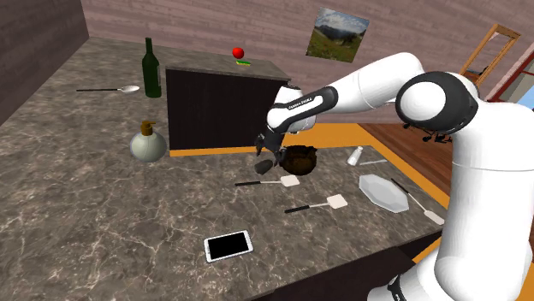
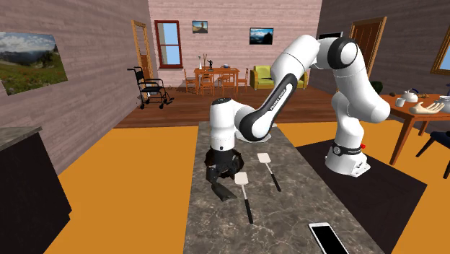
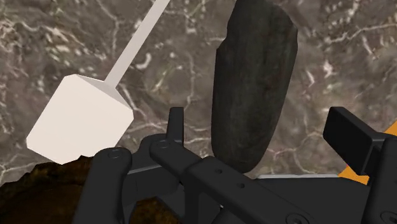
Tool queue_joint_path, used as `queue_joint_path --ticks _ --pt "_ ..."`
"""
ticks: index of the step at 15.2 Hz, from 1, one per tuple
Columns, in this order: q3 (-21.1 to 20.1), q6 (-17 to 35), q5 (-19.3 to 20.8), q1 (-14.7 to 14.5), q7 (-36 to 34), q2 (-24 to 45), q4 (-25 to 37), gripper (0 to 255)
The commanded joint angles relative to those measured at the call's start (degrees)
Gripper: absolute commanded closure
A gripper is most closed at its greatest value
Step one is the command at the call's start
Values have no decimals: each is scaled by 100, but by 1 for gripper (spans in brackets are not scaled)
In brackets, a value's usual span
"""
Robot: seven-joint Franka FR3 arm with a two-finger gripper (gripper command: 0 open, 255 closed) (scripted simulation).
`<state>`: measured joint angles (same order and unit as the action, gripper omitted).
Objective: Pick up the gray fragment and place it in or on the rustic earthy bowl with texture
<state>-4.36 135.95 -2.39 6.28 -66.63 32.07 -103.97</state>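
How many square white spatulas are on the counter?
3. The first spatula lies beside the brown bowl; the second spatula lies nearer the white plate; the third lies beyond the plate. The arm might hide more.

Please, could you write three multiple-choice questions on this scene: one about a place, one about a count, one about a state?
1. Where is the phone? A on the counter B on the floor C on a chair
2. How many white spatulas? A one B three C four
3. The jaws are: A shut on a spatula B shut on nothing C open
Answers: 1 A, it lies flat on the marble. 2 B, two lie near the bowl, one beyond the plate. 3 C, the fingers stand apart, clear of the fragment.
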Motion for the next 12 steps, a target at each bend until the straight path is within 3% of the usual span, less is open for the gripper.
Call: queue_joint_path --ticks 1,12 --pt "9 113 -3 -21 -49 153 51 0" --pt "15 348 5 -42 -54 409 73 0"
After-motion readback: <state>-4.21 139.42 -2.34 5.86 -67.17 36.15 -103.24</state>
